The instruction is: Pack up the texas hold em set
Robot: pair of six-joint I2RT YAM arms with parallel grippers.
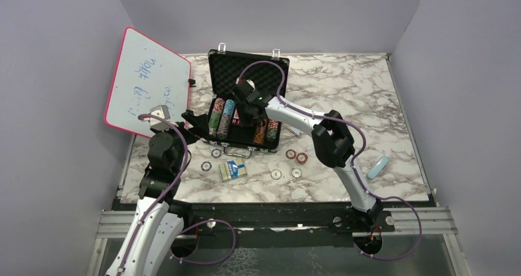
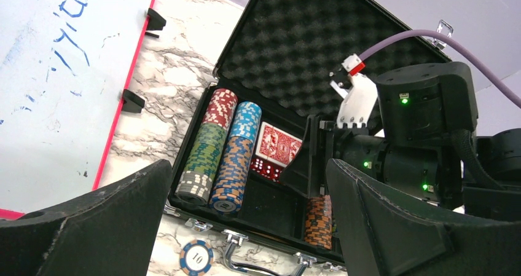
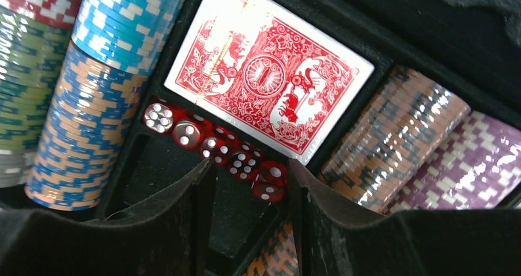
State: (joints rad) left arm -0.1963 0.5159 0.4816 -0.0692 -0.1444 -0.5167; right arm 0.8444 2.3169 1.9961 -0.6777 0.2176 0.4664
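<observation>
The black briefcase (image 1: pixel 224 67) stands open on the marble table, with its foam lid (image 2: pixel 307 48) upright. Rows of striped chips (image 1: pixel 221 119) (image 2: pixel 233 159) (image 3: pixel 98 104), a red card deck (image 3: pixel 270 79) (image 2: pixel 279 144) and several red dice (image 3: pixel 212 142) (image 2: pixel 265 167) lie inside it. My right gripper (image 1: pixel 244 111) (image 3: pixel 250 171) is open and low in the case's middle compartment, its tips by the dice. My left gripper (image 1: pixel 195 123) (image 2: pixel 246 227) is open and empty at the case's front left corner. A blue deck (image 1: pixel 233 169) and several loose chips (image 1: pixel 276 174) lie on the table in front of the case.
A pink-framed whiteboard (image 1: pixel 147 82) leans on the left wall beside the case. Two round red-rimmed discs (image 1: pixel 301 158) lie right of the case handle (image 1: pixel 238 152). A pale blue object (image 1: pixel 378 167) lies at the right. A "10" chip (image 2: pixel 195 257) sits by the handle.
</observation>
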